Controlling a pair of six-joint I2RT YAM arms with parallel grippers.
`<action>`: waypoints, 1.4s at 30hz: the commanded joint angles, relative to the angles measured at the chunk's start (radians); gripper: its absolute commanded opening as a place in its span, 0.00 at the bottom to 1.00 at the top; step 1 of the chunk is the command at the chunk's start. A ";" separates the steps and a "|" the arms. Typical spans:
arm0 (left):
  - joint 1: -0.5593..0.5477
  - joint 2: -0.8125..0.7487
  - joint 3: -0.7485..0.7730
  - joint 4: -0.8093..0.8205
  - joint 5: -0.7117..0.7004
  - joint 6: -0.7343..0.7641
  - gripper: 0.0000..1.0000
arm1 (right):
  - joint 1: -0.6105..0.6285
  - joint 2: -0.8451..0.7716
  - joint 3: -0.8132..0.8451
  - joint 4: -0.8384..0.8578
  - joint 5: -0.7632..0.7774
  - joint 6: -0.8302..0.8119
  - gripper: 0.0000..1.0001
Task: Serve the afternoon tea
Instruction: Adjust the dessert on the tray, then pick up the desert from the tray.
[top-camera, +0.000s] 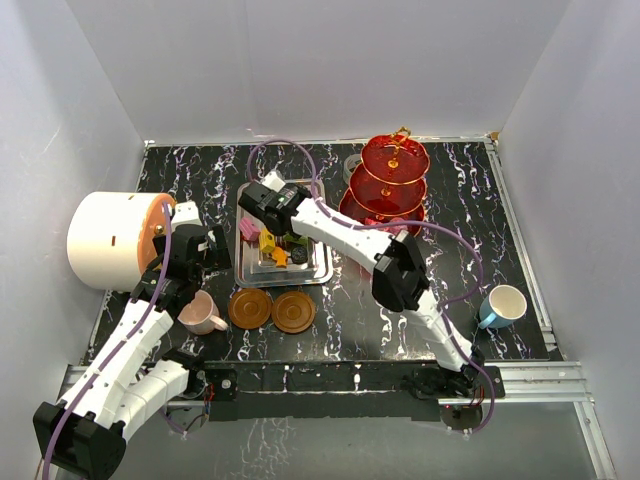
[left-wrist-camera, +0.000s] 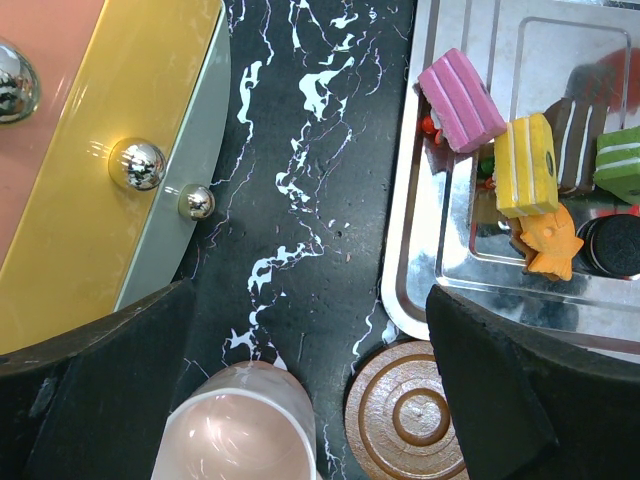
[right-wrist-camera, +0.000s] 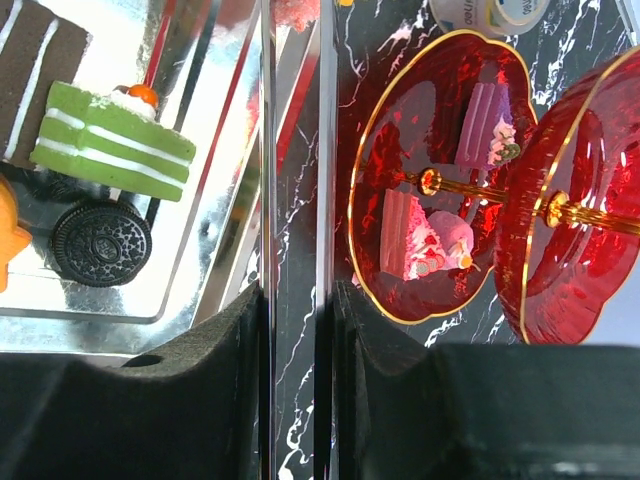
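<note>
Sweets (left-wrist-camera: 525, 165) lay in a bunch on the silver tray (left-wrist-camera: 420, 250) in the middle of the desk (left-wrist-camera: 300, 200); the left wrist view showed a pink one, a yellow one and an orange fish up close. Only the top view showed the blue cup (top-camera: 503, 305) far off on the right; both it and the right wrist view showed pink cake pieces (right-wrist-camera: 430, 235) on the bottom plate of the red stand (right-wrist-camera: 380, 130). A white roll (right-wrist-camera: 490, 12) had letters too cut off to read. The right arm reached across to the tray; the right fingers (right-wrist-camera: 200, 400) were pinched on something small above it. The left arm was bent; the left fingers (left-wrist-camera: 90, 400) stood wide apart, holding nothing, above the pink cup (left-wrist-camera: 240, 420), beside two brown saucers (top-camera: 250, 308).
</note>
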 joint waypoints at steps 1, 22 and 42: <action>0.003 -0.013 -0.007 0.004 -0.011 0.002 0.99 | 0.015 0.021 0.003 0.029 0.024 -0.011 0.27; 0.004 -0.003 -0.006 0.002 -0.007 0.000 0.99 | -0.029 -0.091 0.046 0.158 -0.415 0.088 0.42; 0.004 -0.003 -0.005 0.005 0.005 0.003 0.99 | -0.204 -0.219 -0.144 0.169 -0.626 0.280 0.41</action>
